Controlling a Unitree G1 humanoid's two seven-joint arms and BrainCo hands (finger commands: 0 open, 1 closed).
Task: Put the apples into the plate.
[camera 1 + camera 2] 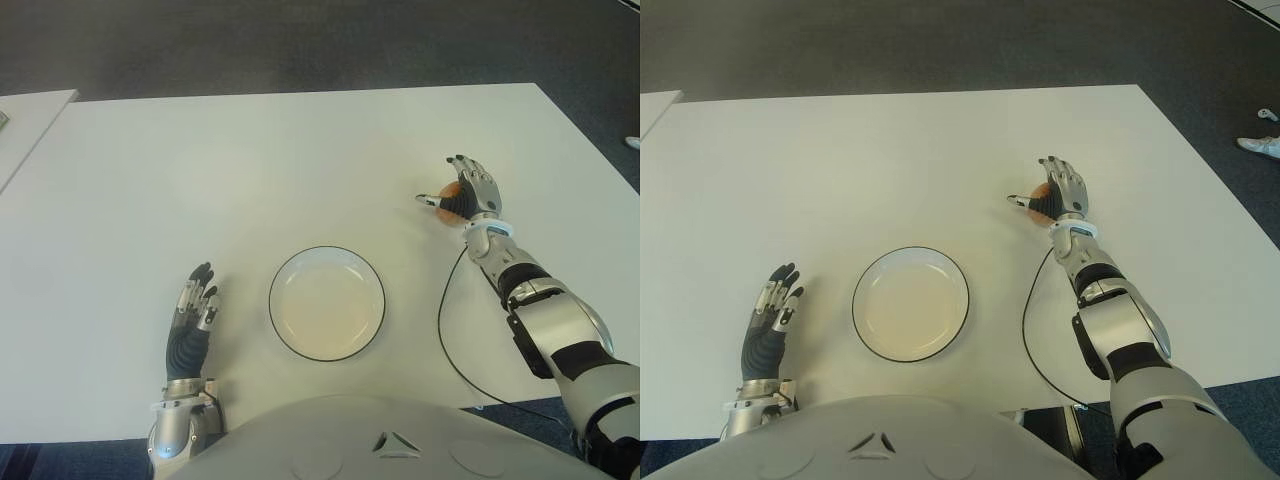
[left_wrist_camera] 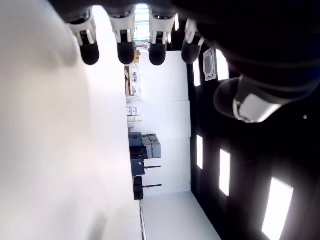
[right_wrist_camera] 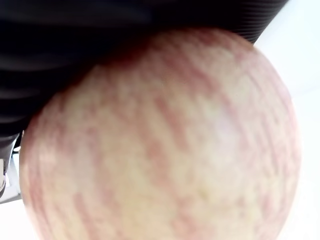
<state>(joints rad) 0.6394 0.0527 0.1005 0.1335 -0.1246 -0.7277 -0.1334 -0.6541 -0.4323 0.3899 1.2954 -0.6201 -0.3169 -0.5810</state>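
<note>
My right hand (image 1: 466, 196) is out over the white table (image 1: 250, 170), beyond and to the right of the plate (image 1: 327, 303), with its fingers held out open beside an apple (image 1: 449, 196). The thumb points back toward my left side, and the other fingers stretch out forward past the fruit. From the head cameras only a small orange-red patch of the apple shows between the thumb and the palm. In the right wrist view the apple (image 3: 165, 140) fills nearly the whole field: pale yellow skin streaked with red, pressed up against the dark palm. I cannot tell from these views whether the fruit touches the tabletop or is lifted clear of it. The plate is a round white dish with a thin dark rim, near the table's front edge, and nothing lies in it. My left hand (image 1: 192, 318) shows to the left of the plate, well apart from it, with its fingers (image 2: 125, 42) straight, side by side, and holding nothing. A thin black cable (image 1: 445, 330) runs in a loop over the table between the plate and my right forearm.
</note>
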